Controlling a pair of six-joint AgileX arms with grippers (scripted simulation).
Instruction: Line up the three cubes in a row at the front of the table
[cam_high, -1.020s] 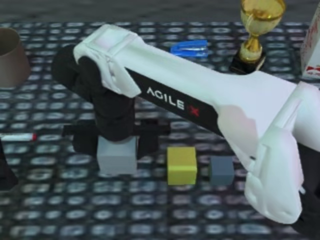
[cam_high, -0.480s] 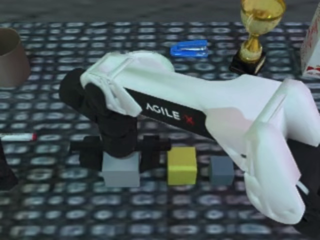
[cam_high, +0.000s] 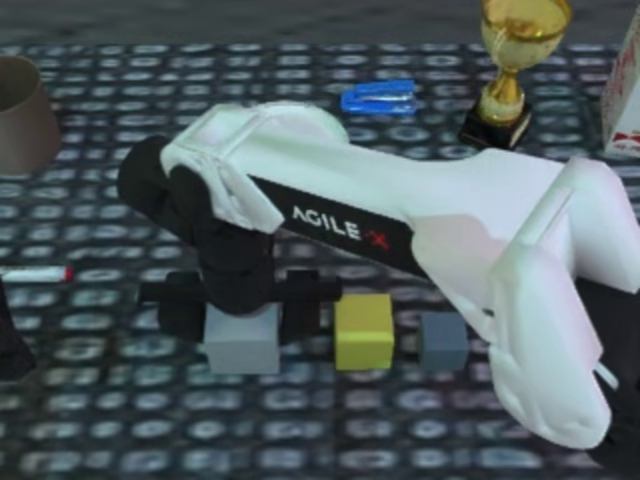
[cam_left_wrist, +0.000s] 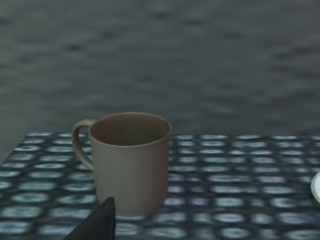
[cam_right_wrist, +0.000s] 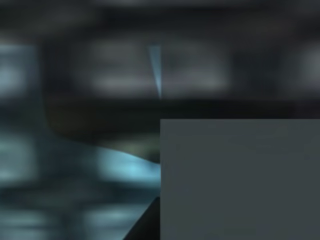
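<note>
Three cubes stand in a row on the patterned table (cam_high: 120, 420) toward its front: the pale grey cube (cam_high: 243, 345) at the left, the yellow-green cube (cam_high: 364, 332) in the middle, the small dull blue cube (cam_high: 443, 341) at the right. My right arm reaches across from the right, and its gripper (cam_high: 243, 310) is down over the grey cube, a black finger against each side. The lower right of the right wrist view is filled by the grey cube's face (cam_right_wrist: 240, 180). My left arm (cam_high: 8, 345) is parked at the table's left edge.
A brown cup (cam_high: 20, 112) stands at the back left, also facing the left wrist camera (cam_left_wrist: 130, 165). A blue stapler (cam_high: 380, 98), a gold trophy (cam_high: 510, 70) and a white box (cam_high: 625, 90) sit along the back. A red-capped marker (cam_high: 35, 273) lies at the left.
My right gripper came toward the table's front with the grey cube, bringing it level with the other two cubes. For the last half second nothing has moved.
</note>
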